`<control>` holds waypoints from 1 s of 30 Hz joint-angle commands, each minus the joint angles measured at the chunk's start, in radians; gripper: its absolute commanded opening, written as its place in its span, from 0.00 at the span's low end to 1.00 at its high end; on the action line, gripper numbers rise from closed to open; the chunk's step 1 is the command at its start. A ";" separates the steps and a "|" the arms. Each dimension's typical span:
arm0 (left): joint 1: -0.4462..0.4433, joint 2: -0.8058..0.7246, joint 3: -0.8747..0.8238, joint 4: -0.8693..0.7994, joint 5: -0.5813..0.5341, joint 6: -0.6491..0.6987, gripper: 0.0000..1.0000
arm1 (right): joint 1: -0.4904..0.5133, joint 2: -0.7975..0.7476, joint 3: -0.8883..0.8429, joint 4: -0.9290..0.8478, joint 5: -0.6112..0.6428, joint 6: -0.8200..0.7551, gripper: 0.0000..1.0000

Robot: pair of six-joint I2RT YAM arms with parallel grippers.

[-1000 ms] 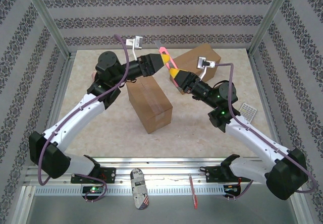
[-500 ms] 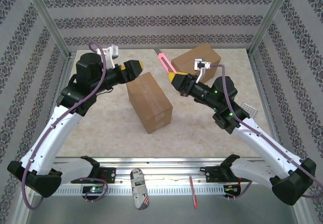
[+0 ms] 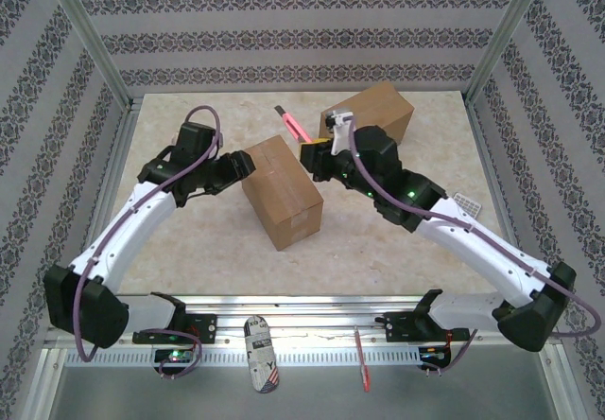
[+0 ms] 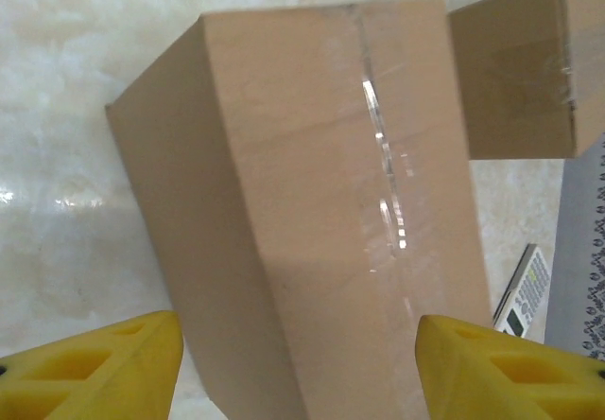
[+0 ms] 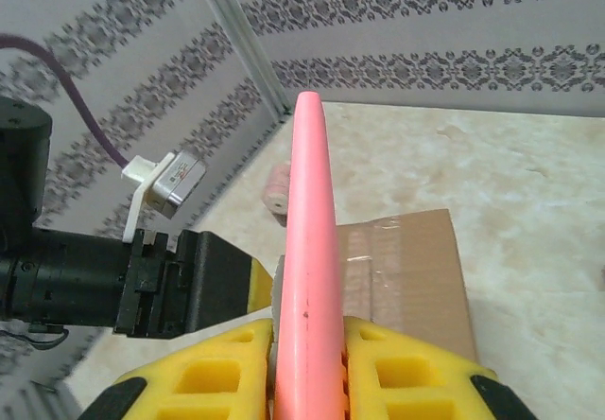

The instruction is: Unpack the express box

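A taped brown cardboard box (image 3: 282, 191) stands mid-table. My left gripper (image 3: 243, 167) is at its left end, open. In the left wrist view, its yellow fingers (image 4: 104, 373) sit on either side of the box's (image 4: 321, 202) near end, with a wide gap between them. My right gripper (image 3: 313, 151) hovers over the box's far end, shut on a pink utility knife (image 3: 293, 125). In the right wrist view the knife (image 5: 310, 250) juts forward from between the yellow pads (image 5: 203, 377), above the box's taped top (image 5: 402, 264).
A second cardboard box (image 3: 371, 115) lies at the back right. A small white calculator-like item (image 3: 465, 204) rests right of centre. A pink roll (image 5: 276, 188) sits near the left wall. A patterned object (image 3: 258, 352) and a red pen (image 3: 364, 358) lie on the front rail.
My left arm has come down to the box's left end. The right gripper has carried the pink knife left, over the box's far end.
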 commanded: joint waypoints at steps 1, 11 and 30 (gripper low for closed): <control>0.009 0.011 -0.022 0.106 0.031 -0.046 0.65 | 0.023 0.038 0.069 -0.090 0.127 -0.103 0.00; 0.030 0.015 -0.135 0.269 0.067 -0.108 0.65 | 0.071 0.200 0.220 -0.196 0.234 -0.202 0.00; 0.060 -0.002 -0.294 0.471 0.136 -0.162 0.61 | 0.130 0.441 0.417 -0.357 0.322 -0.192 0.00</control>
